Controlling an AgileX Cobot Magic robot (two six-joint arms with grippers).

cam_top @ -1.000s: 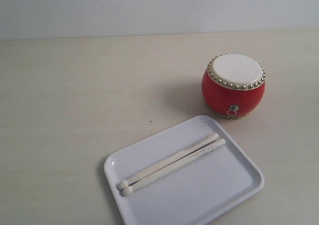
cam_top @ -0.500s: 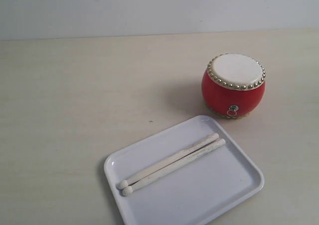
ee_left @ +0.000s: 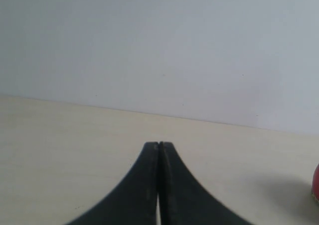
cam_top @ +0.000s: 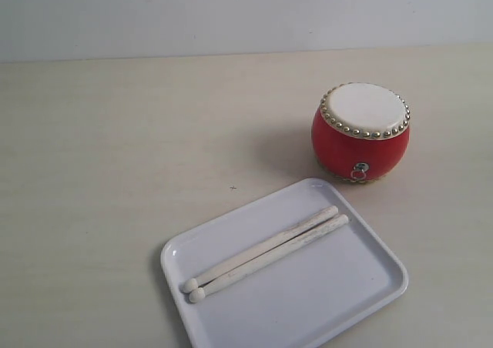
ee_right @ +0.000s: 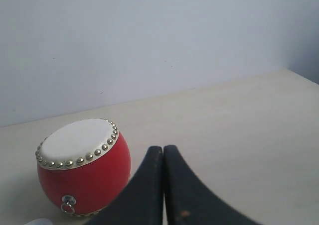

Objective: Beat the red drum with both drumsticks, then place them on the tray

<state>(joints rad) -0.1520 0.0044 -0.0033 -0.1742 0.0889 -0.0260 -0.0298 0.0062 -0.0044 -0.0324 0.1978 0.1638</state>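
Observation:
The red drum point(cam_top: 360, 132) with its cream skin and brass studs stands upright on the table at the right of the exterior view. In front of it lies the white tray point(cam_top: 331, 302). Both drumsticks point(cam_top: 266, 252) rest side by side on the tray, rounded tips toward its left end. Neither arm shows in the exterior view. My left gripper point(ee_left: 159, 144) is shut and holds nothing, with only a sliver of the red drum point(ee_left: 316, 184) at that view's edge. My right gripper point(ee_right: 163, 148) is shut and empty beside the red drum point(ee_right: 82, 165).
A pale wooden table point(cam_top: 115, 171) carries everything and meets a plain white wall point(cam_top: 231, 13) at the back. A corner of the tray point(ee_right: 37, 221) peeks into the right wrist view.

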